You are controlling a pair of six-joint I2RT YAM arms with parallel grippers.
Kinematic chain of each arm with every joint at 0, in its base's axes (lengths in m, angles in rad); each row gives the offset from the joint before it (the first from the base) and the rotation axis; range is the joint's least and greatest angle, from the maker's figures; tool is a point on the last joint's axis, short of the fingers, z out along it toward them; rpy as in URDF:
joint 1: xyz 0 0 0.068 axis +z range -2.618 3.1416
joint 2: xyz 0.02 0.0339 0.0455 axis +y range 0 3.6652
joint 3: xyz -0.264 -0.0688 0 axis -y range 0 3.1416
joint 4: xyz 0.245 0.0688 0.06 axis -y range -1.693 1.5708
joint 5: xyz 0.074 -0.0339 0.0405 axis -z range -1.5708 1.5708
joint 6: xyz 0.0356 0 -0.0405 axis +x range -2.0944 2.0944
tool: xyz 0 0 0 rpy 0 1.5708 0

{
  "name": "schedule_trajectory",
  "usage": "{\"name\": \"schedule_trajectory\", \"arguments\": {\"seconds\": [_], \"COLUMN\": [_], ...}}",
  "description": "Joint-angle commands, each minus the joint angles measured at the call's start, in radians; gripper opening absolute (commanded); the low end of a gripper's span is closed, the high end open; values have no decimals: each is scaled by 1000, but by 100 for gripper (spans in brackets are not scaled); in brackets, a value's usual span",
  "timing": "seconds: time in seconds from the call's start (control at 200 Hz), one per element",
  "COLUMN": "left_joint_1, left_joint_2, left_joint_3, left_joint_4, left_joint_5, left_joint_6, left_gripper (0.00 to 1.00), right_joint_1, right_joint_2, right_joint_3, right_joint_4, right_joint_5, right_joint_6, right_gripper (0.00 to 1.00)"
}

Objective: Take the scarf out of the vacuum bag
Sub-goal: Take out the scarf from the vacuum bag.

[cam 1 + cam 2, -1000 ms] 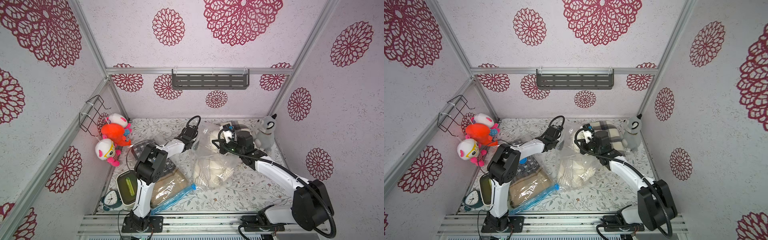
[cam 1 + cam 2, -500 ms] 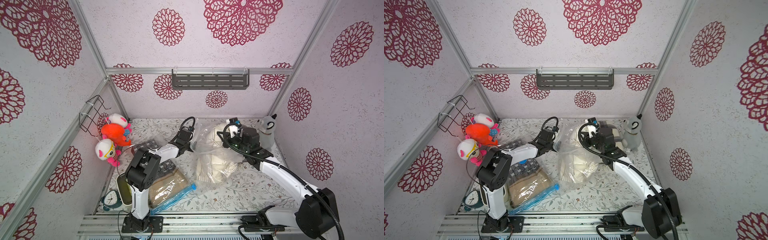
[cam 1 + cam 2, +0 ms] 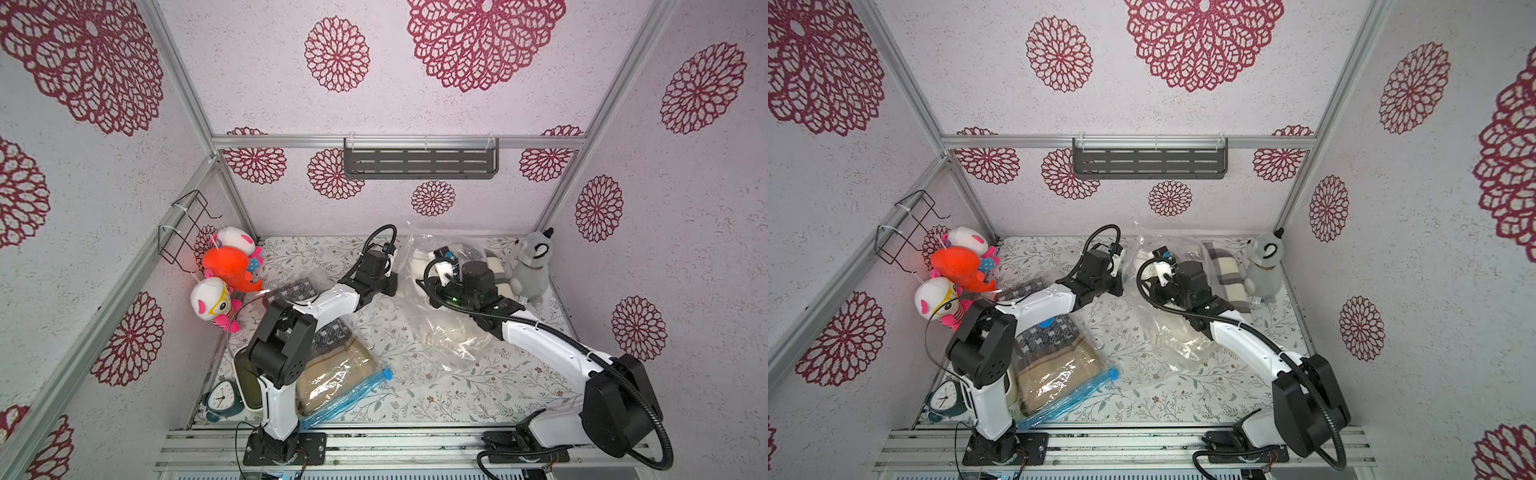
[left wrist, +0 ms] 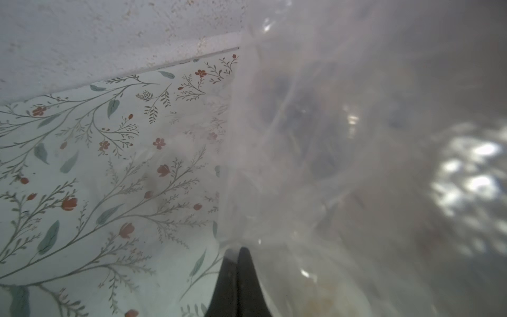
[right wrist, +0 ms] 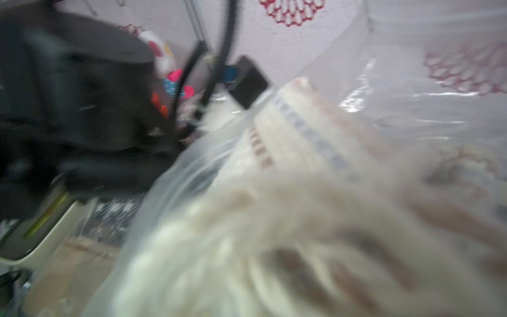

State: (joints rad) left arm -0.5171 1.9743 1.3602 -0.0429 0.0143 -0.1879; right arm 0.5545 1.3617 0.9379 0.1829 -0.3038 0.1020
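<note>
**Left wrist view: bag pinched, scarf still under film**

Left wrist view gives you the one sure fact. Your left gripper (image 4: 238,254) is closed, its two black fingertips pressed together on a fold of the clear vacuum bag (image 4: 329,142). The bag fills the right half of that frame, over the flowered table (image 4: 82,164).

In a top view the scarf (image 3: 417,262) is a cream bundle at upper centre, close to the back wall and still wrapped in film. It sits between the two wrists, just right of the left one and against the front of your right gripper (image 3: 441,272). The rest of the bag trails toward lower centre, slack and mostly see-through. Its long axis therefore runs top to bottom in the picture, while your arms face each other across it, left to right.

Right wrist view is blurred. Cream knit with brown stripes crowds the lower right of the frame up to the lens, with film across it. No fingers show, so you cannot tell whether those jaws are closed; cloth that near suggests a hold, no more.

Your right arm is the nearer one and the left looks like the anchor. The scarf lies right of the pinch, so the pull probably has to carry it away from that side. Where the bag's mouth lies, you cannot tell.
</note>
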Motion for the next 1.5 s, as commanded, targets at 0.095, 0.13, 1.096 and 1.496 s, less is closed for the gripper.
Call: {"name": "schedule_trajectory", "arguments": {"seconds": [0.095, 0.13, 1.096, 1.496], "left_joint_1": [42, 39, -32, -40], "left_joint_2": [132, 139, -20, 94], "left_joint_3": [90, 92, -144, -49], "left_joint_4": [-100, -107, 25, 18], "left_joint_5": [33, 36, 26, 46], "left_joint_6": [-16, -20, -35, -30], "left_gripper": [0, 0, 0, 0], "right_joint_1": [-13, -25, -166, -132], "right_joint_2": [-175, -172, 12, -85], "right_joint_3": [28, 53, 447, 493], "right_joint_4": [139, 134, 303, 386], "right_joint_5": [-31, 9, 286, 276], "right_joint_6": [-83, -77, 259, 310], "right_gripper": [0, 0, 0, 0]}}
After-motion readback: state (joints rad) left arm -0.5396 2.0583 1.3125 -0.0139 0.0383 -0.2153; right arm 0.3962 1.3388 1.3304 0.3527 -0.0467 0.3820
